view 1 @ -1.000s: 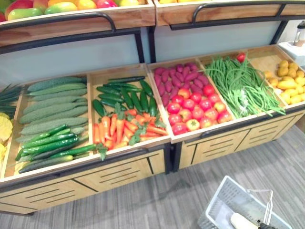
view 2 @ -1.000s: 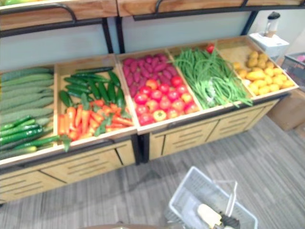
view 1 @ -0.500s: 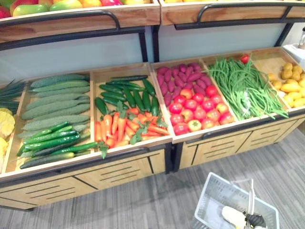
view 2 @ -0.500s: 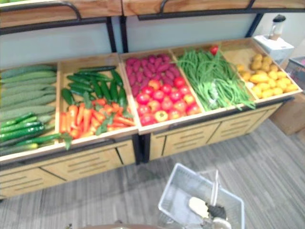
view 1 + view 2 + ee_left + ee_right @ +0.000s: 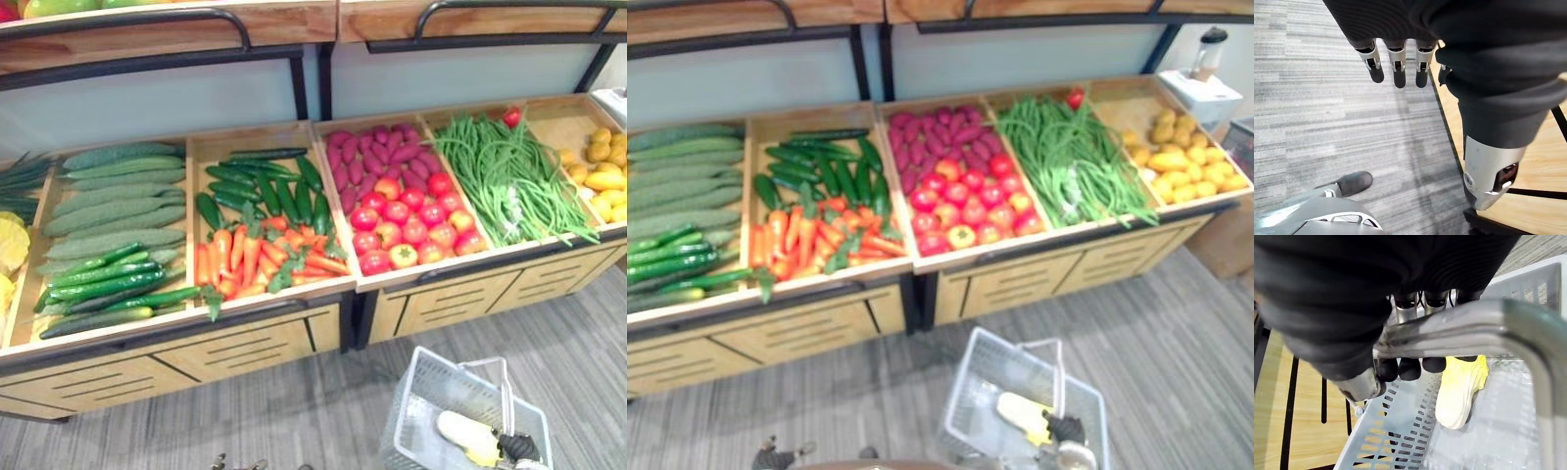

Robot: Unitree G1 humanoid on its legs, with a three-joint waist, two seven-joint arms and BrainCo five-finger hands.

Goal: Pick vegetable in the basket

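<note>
Pale yellow vegetable (image 5: 464, 435) lies in the basket (image 5: 417, 390) at lower right of the left eye view, long axis running upper left to lower right. The right hand (image 5: 1411, 368) curls its fingers round the handle (image 5: 1464, 328). The left hand (image 5: 1397, 58) hangs with fingers straight, empty.

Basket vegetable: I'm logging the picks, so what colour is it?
The vegetable is cream-white with a yellow end, best seen in the right wrist view.

Place: shop, produce section.
Display: 2-tier wooden stand (image 5: 245, 351), sloped bins of cucumbers (image 5: 260, 186), carrots (image 5: 257, 259), tomatoes (image 5: 407, 220), green beans (image 5: 509, 181).
Carrier: plastic shopping basket (image 5: 421, 392) over grey floor (image 5: 323, 411).
</note>
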